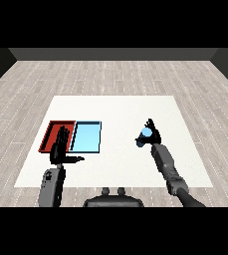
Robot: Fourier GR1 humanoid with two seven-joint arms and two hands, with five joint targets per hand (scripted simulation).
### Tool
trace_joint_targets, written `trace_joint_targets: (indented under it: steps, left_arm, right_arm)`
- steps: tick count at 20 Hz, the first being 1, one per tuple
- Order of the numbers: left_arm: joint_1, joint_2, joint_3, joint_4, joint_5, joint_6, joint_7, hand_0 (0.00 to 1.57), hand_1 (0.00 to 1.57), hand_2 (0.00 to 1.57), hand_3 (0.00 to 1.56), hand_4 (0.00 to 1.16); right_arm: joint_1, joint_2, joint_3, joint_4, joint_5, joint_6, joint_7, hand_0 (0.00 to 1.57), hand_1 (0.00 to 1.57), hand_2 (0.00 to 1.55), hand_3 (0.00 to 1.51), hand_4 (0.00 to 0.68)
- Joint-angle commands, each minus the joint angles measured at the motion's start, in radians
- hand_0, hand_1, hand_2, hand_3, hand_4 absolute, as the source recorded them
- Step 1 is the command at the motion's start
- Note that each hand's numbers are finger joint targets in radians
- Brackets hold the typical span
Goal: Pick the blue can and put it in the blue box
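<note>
Left hand (60, 144) rests fingers straight over the red tray (52, 130) beside the blue tray (87, 137), while well to the right your right hand (152, 133) curls round the blue can (145, 133), so you next carry it leftward; fingers hide most of the can.

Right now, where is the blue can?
In the head view, the blue can is on the table's right side, held in the right hand, well right of the light blue tray.
</note>
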Motion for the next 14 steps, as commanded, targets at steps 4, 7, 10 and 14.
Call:
trace_joint_targets:
  steps: [4, 7, 10, 14]
  left_arm:
    - [-0.013, 0.035, 0.044, 0.047, 0.033, -0.041, -0.024, 0.00, 0.00, 0.00, 0.00, 0.00]
    - [0.009, -0.013, -0.014, -0.025, -0.019, 0.016, 0.004, 0.00, 0.00, 0.00, 0.00, 0.00]
    - [0.001, 0.016, 0.019, -0.027, 0.039, -0.027, 0.028, 0.00, 0.00, 0.00, 0.00, 0.00]
    - [0.032, 0.023, 0.027, 0.039, 0.011, -0.053, -0.071, 0.00, 0.00, 0.00, 0.00, 0.00]
  right_arm:
    - [0.030, 0.043, -0.004, -0.038, -0.018, -0.088, -0.001, 0.00, 0.00, 0.15, 0.22, 0.000]
    - [-0.010, 0.031, -0.014, 0.050, 0.023, -0.187, -0.085, 1.52, 1.52, 1.50, 1.46, 0.599]
    - [-0.046, 0.031, 0.000, 0.049, 0.030, -0.218, -0.043, 1.51, 1.51, 1.48, 1.43, 0.591]
    - [0.021, 0.021, 0.059, -0.091, 0.047, -0.197, 0.053, 1.53, 1.53, 1.49, 1.45, 0.597]
